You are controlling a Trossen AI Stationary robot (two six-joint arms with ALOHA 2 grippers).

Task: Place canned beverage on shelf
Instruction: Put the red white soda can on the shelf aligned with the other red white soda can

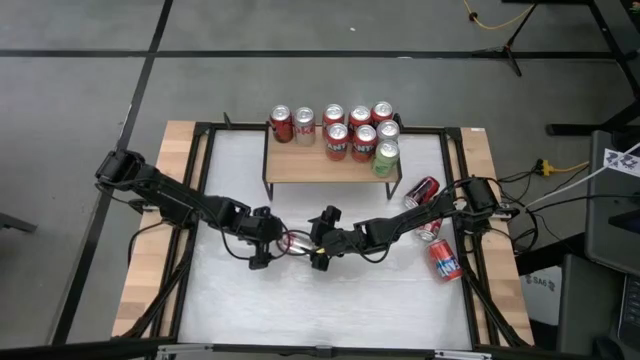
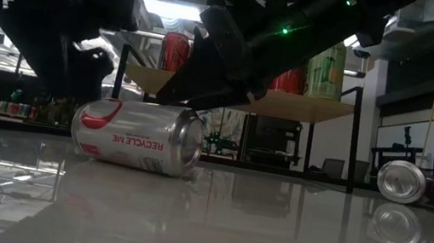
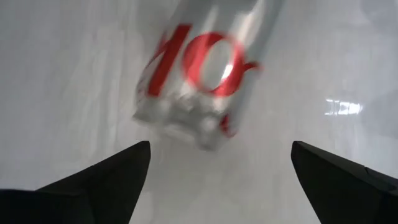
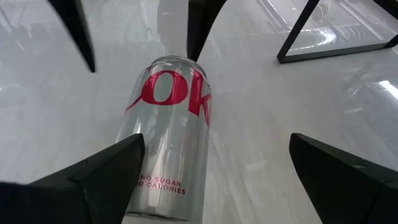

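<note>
On the shelf (image 1: pixel 330 160) at the far side of the table (image 1: pixel 330 300), nine cans (image 1: pixel 338 132) already stand upright on the wooden top, so a good part of the job looks done. Most of the plank's front is bare, which leaves room for more.

What remains lies on the white surface. A silver can (image 2: pixel 139 137) with red lettering rests on its side between the two arms, near the middle of the table and well short of the shelf. The left gripper (image 1: pixel 262 240) sits just beside one end of it with its fingers spread apart, holding nothing; its wrist view shows the can lying free beyond the fingertips. The right gripper (image 1: pixel 322 252) faces the other end, fingers likewise wide and empty (the can lies between and ahead of them, untouched as far as can be seen).

Three more cans (image 1: pixel 432 225) lie tipped over near the right edge of the table, by the right arm's base.

My reading: this can has yet to be gripped, stood up and carried to the shelf, and the three fallen ones wait after it.
</note>
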